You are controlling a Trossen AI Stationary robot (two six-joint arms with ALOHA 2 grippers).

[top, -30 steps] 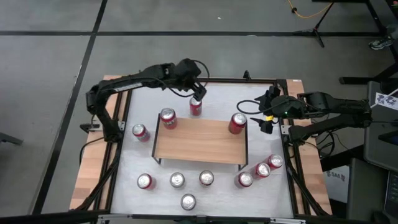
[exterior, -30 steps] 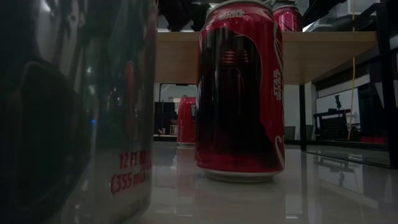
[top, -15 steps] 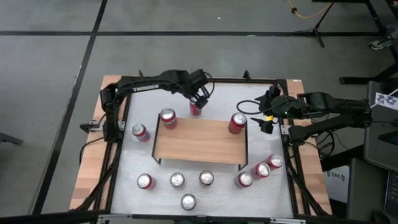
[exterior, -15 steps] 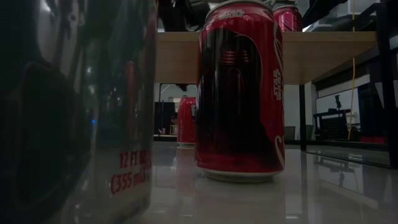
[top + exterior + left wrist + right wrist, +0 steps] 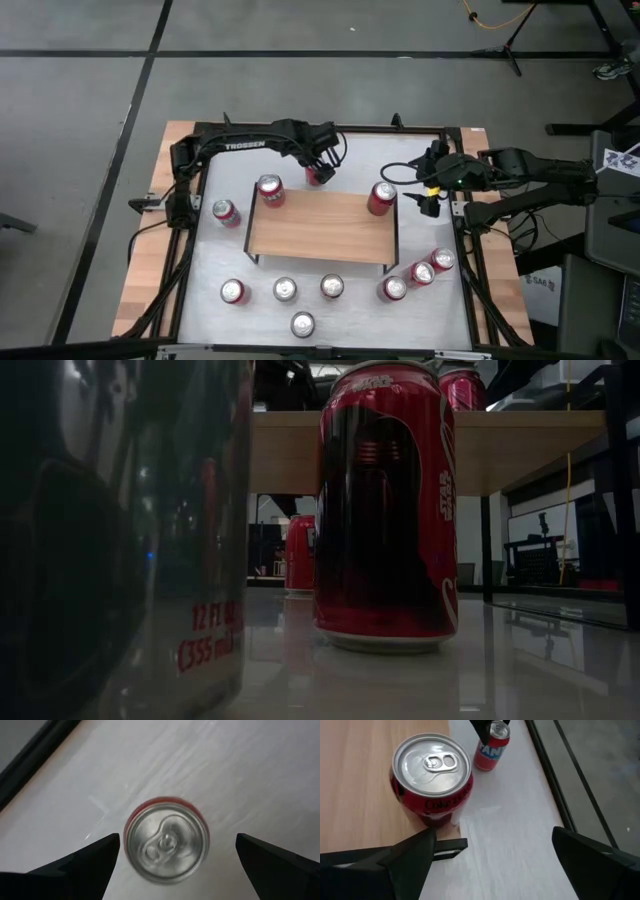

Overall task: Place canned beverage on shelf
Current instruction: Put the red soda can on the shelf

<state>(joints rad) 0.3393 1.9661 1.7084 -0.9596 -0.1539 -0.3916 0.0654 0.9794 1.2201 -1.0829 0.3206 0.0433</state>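
White tabletop (image 5: 330, 320) fills the black frame, and on it stands the shelf (image 5: 320, 228), its light wooden plank carrying two red cans: one at the far left corner (image 5: 269, 190) and one at the far right corner (image 5: 381, 198). Eight more cans stand on the table around the shelf, one off its left end and seven along its near side and right corner.

Just behind the shelf's far edge stands the can (image 5: 316, 176) the left arm is over. The left gripper (image 5: 318, 170) hangs directly above it with its fingers (image 5: 85, 862) spread wide, one on each side of the silver lid (image 5: 166, 846) and clear of it, not gripping.

The right gripper (image 5: 428, 195) waits just beyond the shelf's right end, fingers (image 5: 415, 855) open and holding nothing, the far right corner can (image 5: 431, 780) just ahead of it.
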